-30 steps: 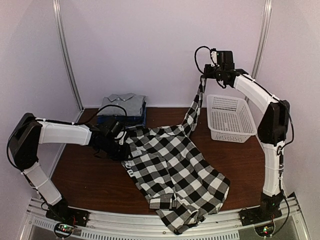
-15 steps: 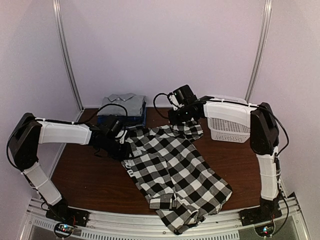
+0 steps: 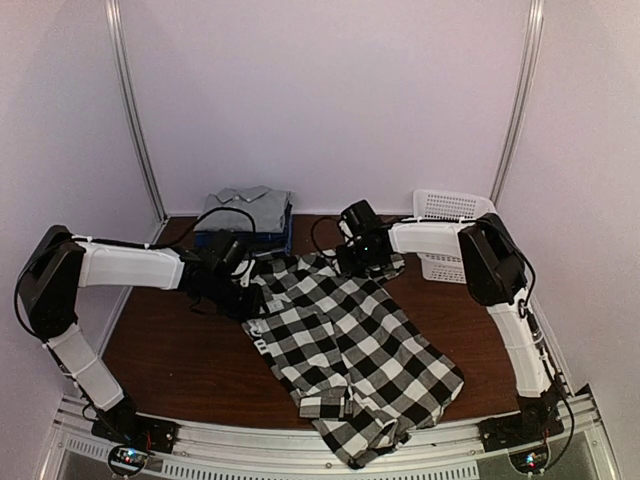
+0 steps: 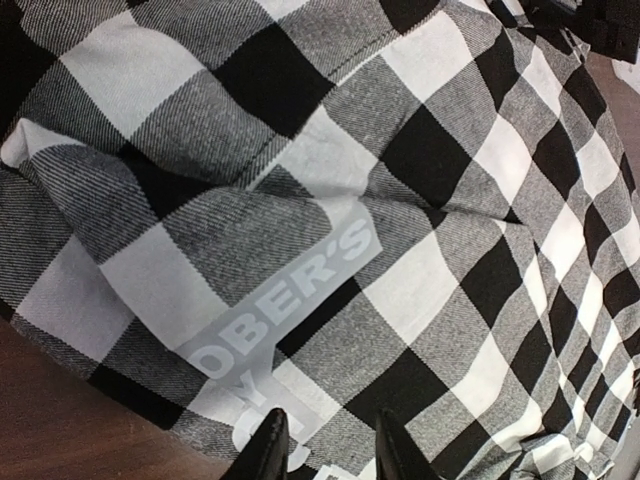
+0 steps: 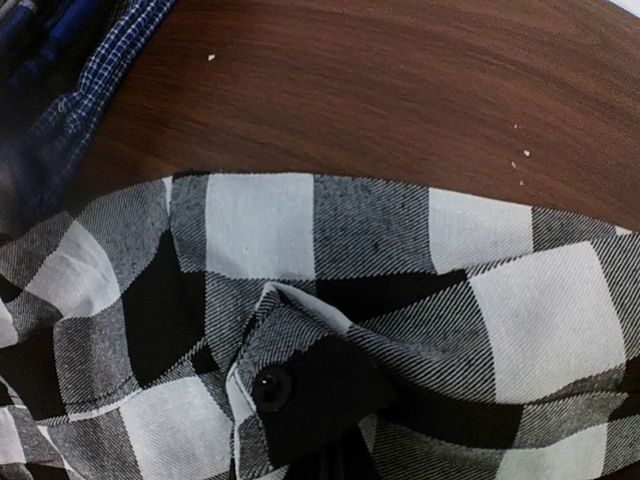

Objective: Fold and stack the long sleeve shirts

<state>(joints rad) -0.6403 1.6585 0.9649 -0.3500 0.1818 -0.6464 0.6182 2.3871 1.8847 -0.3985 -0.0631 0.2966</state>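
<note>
A large black-and-white check long sleeve shirt (image 3: 350,340) lies spread on the brown table (image 3: 170,350). My left gripper (image 3: 245,298) rests on its left edge. In the left wrist view its fingertips (image 4: 268,440) stand apart on the flat cloth (image 4: 450,200), near a grey printed label (image 4: 290,290). My right gripper (image 3: 357,262) is low over the shirt's upper right part, shut on a sleeve cuff (image 5: 300,390) with a black button; its fingers are mostly hidden by the cuff. Folded shirts are stacked at the back left, a grey one (image 3: 247,207) on dark blue ones (image 3: 245,240).
A white lattice basket (image 3: 455,205) stands at the back right, partly behind the right arm. The blue-checked edge of the stack (image 5: 60,60) shows at the top left of the right wrist view, with bare table (image 5: 400,90) beyond the shirt. The shirt's hem (image 3: 360,450) reaches the near rail.
My right gripper has carried the sleeve from high at the back right down and leftward onto the shirt's upper part. The left arm has stayed put.
</note>
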